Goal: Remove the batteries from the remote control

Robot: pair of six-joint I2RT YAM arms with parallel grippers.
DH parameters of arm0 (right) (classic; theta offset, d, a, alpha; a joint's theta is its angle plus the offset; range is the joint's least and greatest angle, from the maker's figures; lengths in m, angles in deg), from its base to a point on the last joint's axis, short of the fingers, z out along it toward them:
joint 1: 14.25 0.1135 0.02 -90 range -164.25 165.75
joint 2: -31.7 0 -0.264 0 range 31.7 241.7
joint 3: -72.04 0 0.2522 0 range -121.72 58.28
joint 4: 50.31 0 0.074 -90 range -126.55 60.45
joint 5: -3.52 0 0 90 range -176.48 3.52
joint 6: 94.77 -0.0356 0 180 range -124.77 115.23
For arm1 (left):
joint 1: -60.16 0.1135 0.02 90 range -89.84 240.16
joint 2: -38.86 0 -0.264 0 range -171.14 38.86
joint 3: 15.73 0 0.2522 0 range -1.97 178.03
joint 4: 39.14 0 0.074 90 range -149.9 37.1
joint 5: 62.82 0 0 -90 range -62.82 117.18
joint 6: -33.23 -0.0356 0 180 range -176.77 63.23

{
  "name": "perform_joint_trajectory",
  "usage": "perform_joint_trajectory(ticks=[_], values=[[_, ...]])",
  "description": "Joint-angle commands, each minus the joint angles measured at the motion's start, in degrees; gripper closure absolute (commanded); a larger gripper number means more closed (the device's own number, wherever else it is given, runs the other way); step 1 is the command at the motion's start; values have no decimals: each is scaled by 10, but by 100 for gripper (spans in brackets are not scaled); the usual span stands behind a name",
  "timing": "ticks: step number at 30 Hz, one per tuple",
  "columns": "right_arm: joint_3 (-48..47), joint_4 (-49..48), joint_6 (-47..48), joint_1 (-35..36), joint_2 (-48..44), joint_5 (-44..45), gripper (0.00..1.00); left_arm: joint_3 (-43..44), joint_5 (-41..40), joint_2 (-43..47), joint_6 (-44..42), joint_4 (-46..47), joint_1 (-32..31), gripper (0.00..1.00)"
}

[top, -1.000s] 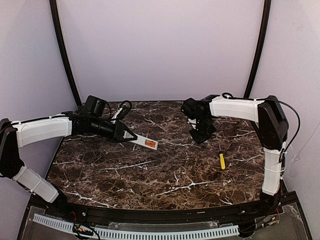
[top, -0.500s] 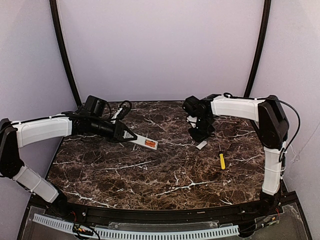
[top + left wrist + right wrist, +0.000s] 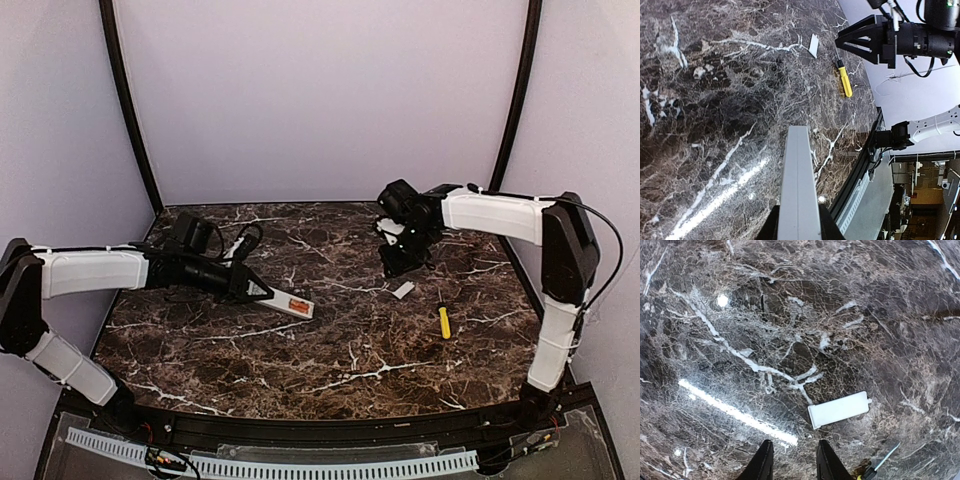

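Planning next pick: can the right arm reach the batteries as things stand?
Probably yes: the batteries face up in the remote control, at the end away from the left gripper; the right gripper is open and empty, nothing between.

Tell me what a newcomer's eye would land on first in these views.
The left gripper holds the white remote control by one end at centre-left, with the orange batteries showing in its open bay. Farther right, a small white cover lies flat on the marble table close to the open right gripper. A yellow-handled screwdriver lies nearby.
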Motion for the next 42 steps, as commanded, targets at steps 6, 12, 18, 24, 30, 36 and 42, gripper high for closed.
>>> perform_joint_trajectory(ticks=[6, 12, 18, 24, 30, 36, 42], values=[[108, -50, -49, -8, -118, -8, 60, -58, -14, -30, 118, 162, -66, 100], [185, -66, -78, -9, -191, 3, 50, -80, -35, -50, 159, 204, -85, 100], [239, -74, -101, -11, -249, 12, 44, -85, -32, -70, 175, 227, -101, 100], [280, -80, -116, -12, -291, 22, 40, -96, -28, -96, 183, 250, -111, 99], [303, -85, -124, -15, -321, 30, 32, -102, -29, -117, 180, 261, -114, 92], [317, -86, -127, -21, -343, 32, 24, -93, -46, -120, 146, 222, -115, 74], [326, -85, -126, -29, -356, 34, 20, -70, -82, -116, 93, 139, -115, 55]])
